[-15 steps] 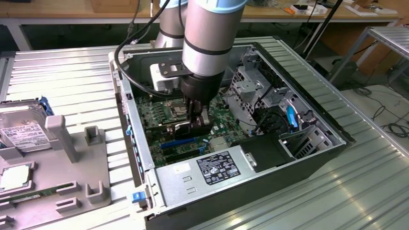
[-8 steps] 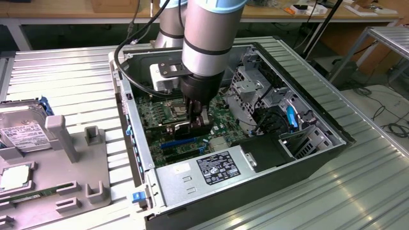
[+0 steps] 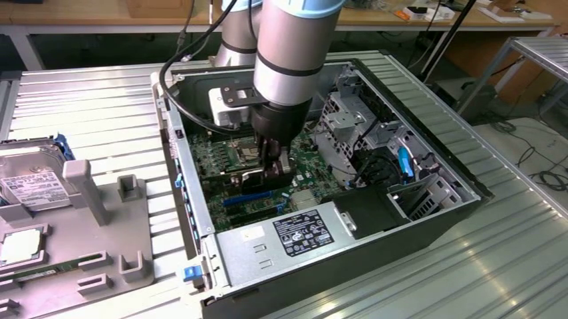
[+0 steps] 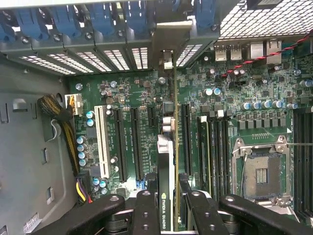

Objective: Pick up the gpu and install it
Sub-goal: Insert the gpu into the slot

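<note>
The gripper (image 3: 271, 174) is down inside the open computer case (image 3: 443, 166), clamped on the gpu (image 3: 244, 181). In the wrist view the gripper (image 4: 168, 198) has its black fingers (image 4: 146, 215) on either face of the gpu (image 4: 166, 147). The card is seen edge-on there, standing upright over the motherboard (image 4: 230, 117) in the row of long black expansion slots (image 4: 120, 142). Its silver bracket (image 4: 168, 44) reaches up to the rear slot openings, right under the row of blue clips (image 4: 102, 17). Can't tell if the card is fully seated or just sitting on the slot, tbh.

The rest goes by the exterior view, clock directions taken from the gripper. The CPU socket (image 3: 239, 149) sits just beside it at about 11 o'clock, and it also shows in the wrist view (image 4: 261, 174). A blue slot (image 3: 244, 199) is right there at 7 o'clock. The power supply (image 3: 284, 236) with its label is at 5 o'clock, against the near wall of the case. The metal drive cage (image 3: 350, 123) is at 2 o'clock.

Outside the case, well apart at 9 o'clock, there's a grey fixture tray (image 3: 98, 219) with a hard drive (image 3: 31, 186) lying on it. Everything sits on a ribbed metal table (image 3: 497, 252).
</note>
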`<action>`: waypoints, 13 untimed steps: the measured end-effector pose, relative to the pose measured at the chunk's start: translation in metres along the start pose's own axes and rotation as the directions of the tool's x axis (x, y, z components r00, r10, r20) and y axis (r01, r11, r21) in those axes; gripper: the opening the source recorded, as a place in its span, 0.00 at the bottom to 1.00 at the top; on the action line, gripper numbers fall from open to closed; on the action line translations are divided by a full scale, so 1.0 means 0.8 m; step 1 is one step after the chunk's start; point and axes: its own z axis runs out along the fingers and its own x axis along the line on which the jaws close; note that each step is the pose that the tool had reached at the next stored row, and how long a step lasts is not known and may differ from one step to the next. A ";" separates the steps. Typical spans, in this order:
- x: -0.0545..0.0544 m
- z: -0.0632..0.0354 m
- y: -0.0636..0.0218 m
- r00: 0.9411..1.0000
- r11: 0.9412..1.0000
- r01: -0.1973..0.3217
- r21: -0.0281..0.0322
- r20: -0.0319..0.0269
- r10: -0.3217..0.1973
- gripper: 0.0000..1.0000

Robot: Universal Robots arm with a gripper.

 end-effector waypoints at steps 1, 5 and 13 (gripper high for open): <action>0.000 0.001 0.000 1.000 1.000 0.000 0.000 0.002 0.000 0.27; 0.000 0.009 0.000 1.000 1.000 0.000 0.000 0.005 0.000 0.27; 0.000 0.010 0.000 1.000 1.000 0.000 -0.008 0.003 0.000 0.27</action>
